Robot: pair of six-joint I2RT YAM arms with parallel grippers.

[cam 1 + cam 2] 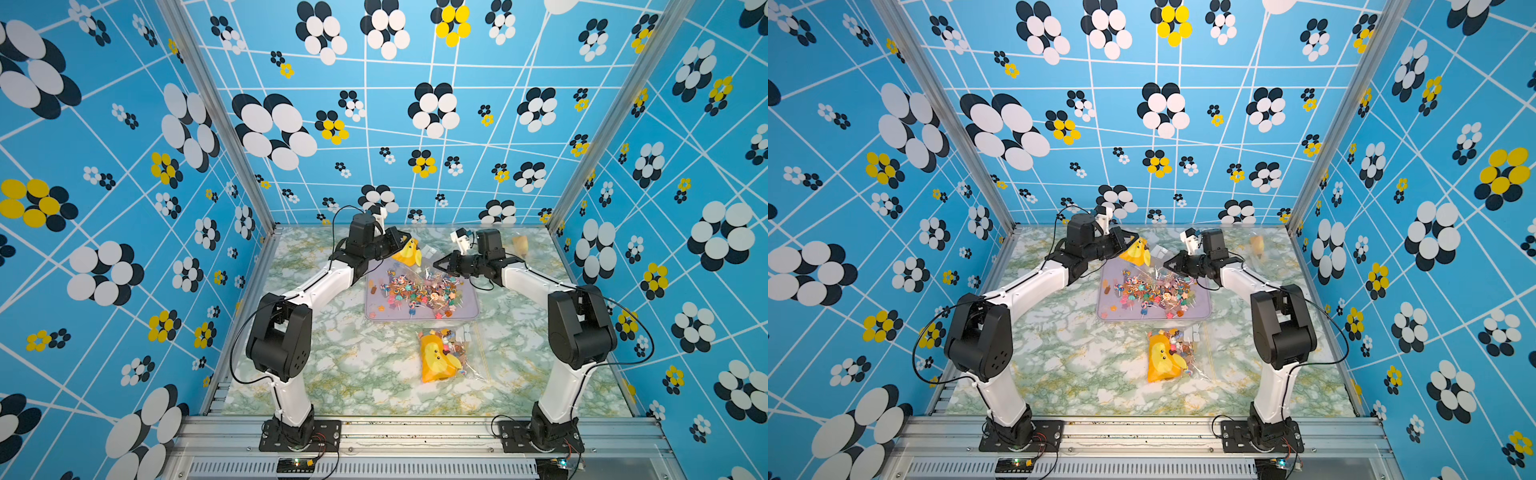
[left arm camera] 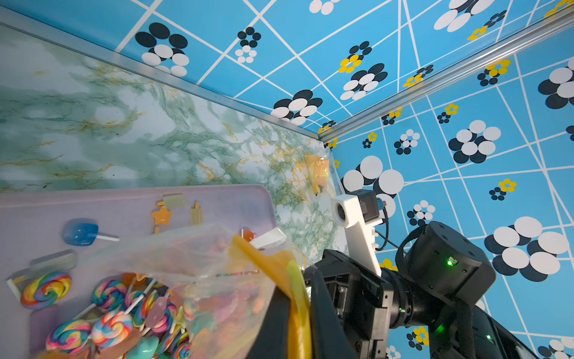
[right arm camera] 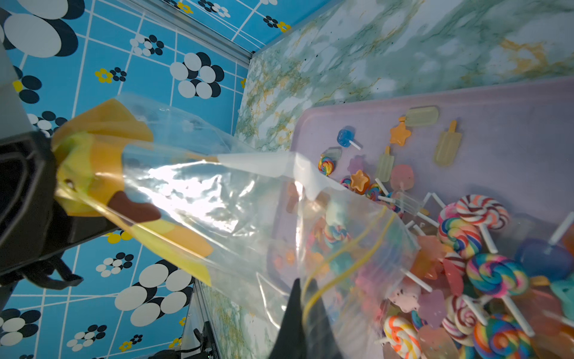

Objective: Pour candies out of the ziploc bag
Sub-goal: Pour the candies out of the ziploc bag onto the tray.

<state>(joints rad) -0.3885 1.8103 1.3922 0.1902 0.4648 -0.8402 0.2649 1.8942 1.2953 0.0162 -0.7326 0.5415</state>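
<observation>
A clear ziploc bag (image 1: 411, 254) (image 1: 1138, 254) with a yellow-orange printed bottom hangs stretched over the far edge of a lavender tray (image 1: 465, 311) (image 1: 1200, 309). My left gripper (image 1: 402, 245) (image 2: 298, 317) is shut on the yellow bottom end. My right gripper (image 1: 436, 264) (image 3: 306, 292) is shut on the bag's yellow-striped mouth, lower down over the tray. The bag's film (image 3: 202, 202) looks almost empty. Many candies (image 1: 419, 291) (image 1: 1154, 291) (image 3: 481, 258) lie heaped in the tray: swirl lollipops, stars and ice-lolly shapes.
A second ziploc bag (image 1: 440, 357) (image 1: 1167, 357), with candies inside, lies flat on the marble table in front of the tray. Another bag (image 1: 521, 246) (image 2: 316, 171) lies at the back right corner. Blue patterned walls close in three sides.
</observation>
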